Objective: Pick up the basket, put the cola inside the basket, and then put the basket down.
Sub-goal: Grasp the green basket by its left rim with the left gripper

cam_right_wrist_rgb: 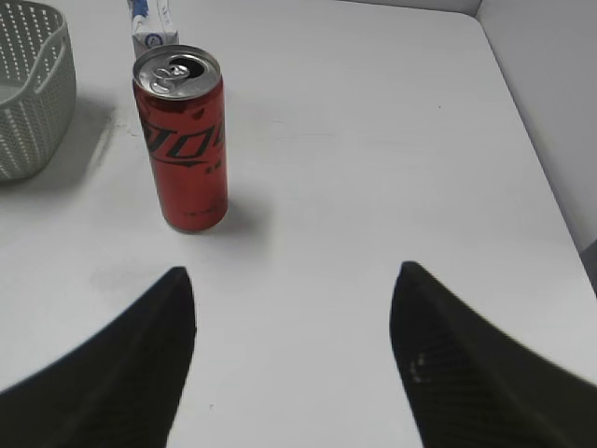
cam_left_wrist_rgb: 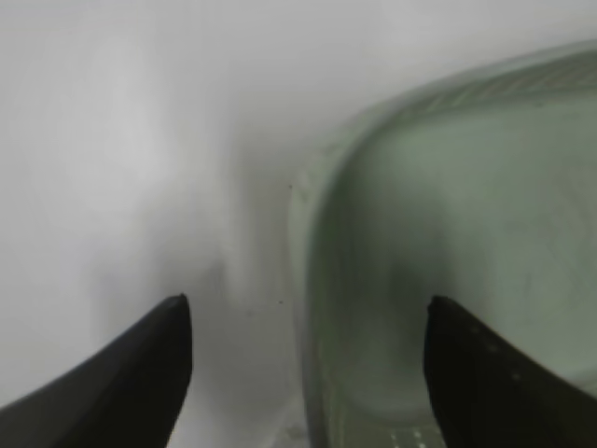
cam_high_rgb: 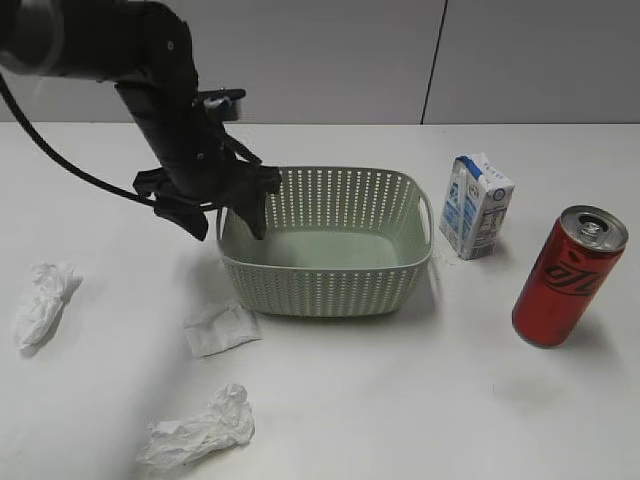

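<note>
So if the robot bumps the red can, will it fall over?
Probably, yes. The cola is tall and slim and stands upright on a small base, so a push near its top would likely tip it. Its round body would then probably roll on the smooth table. Its glossy metal may be slippery to grip.

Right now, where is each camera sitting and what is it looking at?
Exterior view: in front, slanting down at the table; shows the left arm, its left gripper astride the basket rim.
Left wrist view: on the left arm, looking down at the basket's corner between open fingers.
Right wrist view: on the right arm, facing the cola; right gripper open.
All three show the basket; exterior and right wrist share the cola and milk carton.
</note>
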Motion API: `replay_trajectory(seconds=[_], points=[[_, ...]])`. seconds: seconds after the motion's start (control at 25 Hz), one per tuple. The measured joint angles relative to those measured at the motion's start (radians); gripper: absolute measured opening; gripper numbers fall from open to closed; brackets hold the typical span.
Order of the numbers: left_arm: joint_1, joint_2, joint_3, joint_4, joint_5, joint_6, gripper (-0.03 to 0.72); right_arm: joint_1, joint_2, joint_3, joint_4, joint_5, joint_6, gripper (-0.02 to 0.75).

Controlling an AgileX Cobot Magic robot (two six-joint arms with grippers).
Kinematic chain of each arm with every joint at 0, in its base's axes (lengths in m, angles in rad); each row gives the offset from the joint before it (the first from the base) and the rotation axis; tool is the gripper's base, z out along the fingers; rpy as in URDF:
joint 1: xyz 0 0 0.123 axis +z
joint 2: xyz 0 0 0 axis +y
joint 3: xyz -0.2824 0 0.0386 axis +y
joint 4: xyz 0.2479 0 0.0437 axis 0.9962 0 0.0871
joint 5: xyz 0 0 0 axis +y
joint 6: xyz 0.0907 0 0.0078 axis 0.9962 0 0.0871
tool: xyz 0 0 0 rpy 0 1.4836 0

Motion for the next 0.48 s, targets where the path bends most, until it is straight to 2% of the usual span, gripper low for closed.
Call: replay_trajectory(seconds=[0.16, 0.48], points=[[-0.004, 0.032, 0.0, 0.002, 0.003, -0.027, 0.556, 0.0, 0.0, 0.0, 0.0, 0.0, 0.0, 0.498], [-0.006, 0.032, 0.0, 0.03, 0.001, -0.065, 0.4, 0.0, 0.0, 0.0, 0.0, 0.0, 0.0, 0.498]])
